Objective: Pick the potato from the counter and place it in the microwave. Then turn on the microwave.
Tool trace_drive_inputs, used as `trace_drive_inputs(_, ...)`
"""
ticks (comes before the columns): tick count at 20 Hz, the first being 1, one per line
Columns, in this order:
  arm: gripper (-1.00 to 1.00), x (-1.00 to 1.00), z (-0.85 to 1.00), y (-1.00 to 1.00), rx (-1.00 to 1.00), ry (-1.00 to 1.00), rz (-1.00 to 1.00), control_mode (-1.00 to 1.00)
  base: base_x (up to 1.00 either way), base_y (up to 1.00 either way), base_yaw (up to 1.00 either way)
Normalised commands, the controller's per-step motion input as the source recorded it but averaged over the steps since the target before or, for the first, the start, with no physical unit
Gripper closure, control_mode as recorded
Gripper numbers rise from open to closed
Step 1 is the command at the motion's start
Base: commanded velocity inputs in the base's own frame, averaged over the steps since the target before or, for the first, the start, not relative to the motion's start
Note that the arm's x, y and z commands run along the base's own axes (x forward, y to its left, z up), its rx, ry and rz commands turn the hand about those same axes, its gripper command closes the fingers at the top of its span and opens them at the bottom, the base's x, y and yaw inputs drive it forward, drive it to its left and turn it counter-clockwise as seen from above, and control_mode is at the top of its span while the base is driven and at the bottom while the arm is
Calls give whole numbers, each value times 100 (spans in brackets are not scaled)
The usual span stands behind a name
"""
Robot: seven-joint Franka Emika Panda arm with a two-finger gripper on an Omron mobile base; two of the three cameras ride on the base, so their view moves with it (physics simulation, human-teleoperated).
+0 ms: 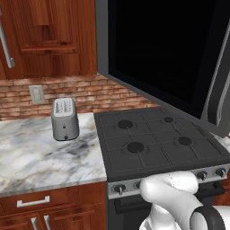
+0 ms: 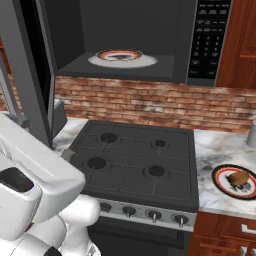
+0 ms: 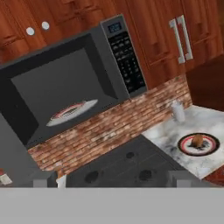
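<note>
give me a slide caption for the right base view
Microwave door open above the stovetop, potato waiting on a plate on the counter.

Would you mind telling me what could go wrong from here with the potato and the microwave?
1. The potato lies on a plate near the counter edge; a poor grasp may drag the plate or roll the potato off.
2. The microwave sits above the stove with its door swung wide open, so the arm may strike it.
3. A plate inside could be nudged on placing.
</note>
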Motion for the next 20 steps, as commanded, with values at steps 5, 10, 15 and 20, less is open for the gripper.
trace_drive_inputs(5,-100,43,-31,-2,47,9,35,-100,0,0,0)
trace_drive_inputs(10,-100,0,-64,7,42,1,30,-100,0,0,0)
trace_drive_inputs(15,-100,29,-44,24,39,0,19,-100,0,0,0)
trace_drive_inputs(20,-100,53,-9,33,28,-5,8,-100,0,0,0)
